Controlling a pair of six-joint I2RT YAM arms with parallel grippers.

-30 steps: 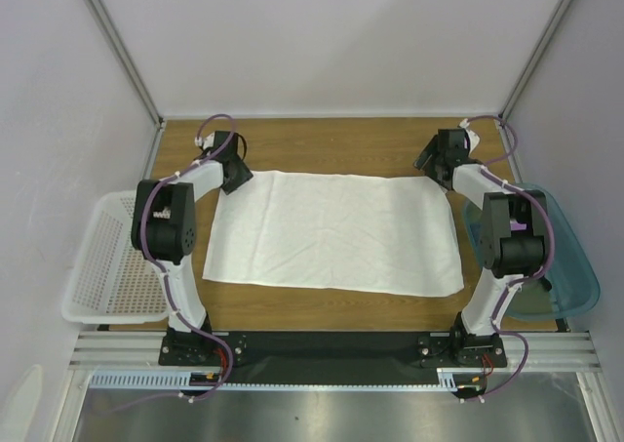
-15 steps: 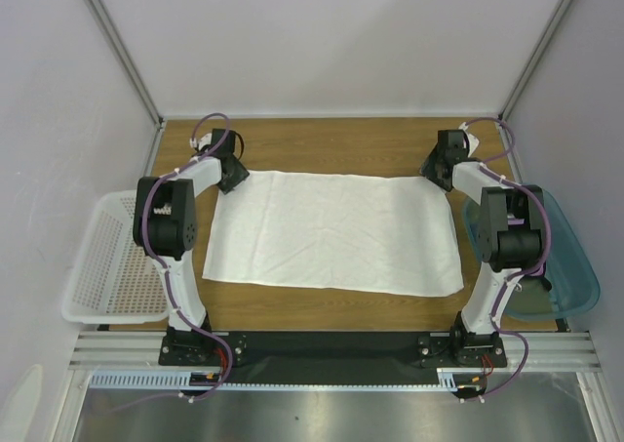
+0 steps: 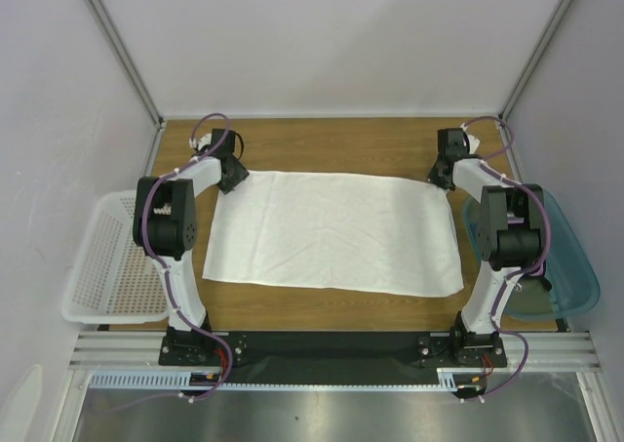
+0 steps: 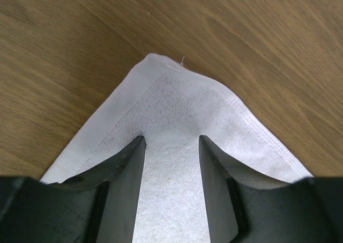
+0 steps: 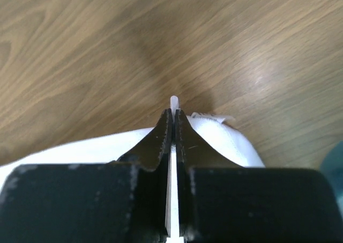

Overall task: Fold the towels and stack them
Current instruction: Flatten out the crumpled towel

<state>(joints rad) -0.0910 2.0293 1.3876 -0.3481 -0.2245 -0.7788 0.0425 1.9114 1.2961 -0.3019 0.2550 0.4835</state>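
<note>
The large white terry-cloth towel [image 3: 331, 232] is lying spread flat across the middle of the brown wooden table [image 3: 331, 140]. The left gripper [image 4: 171, 142] is poised over the towel's 10 o'clock corner, fingers parted and straddling the hemmed tip, grasping nothing. The right gripper [image 5: 173, 114] is pinching the 2 o'clock corner, a white sliver showing between its clenched fingers. The cloth is looking light, limp and prone to sagging, so the stitched hems at both far corners are probably offering the surest hold.
</note>
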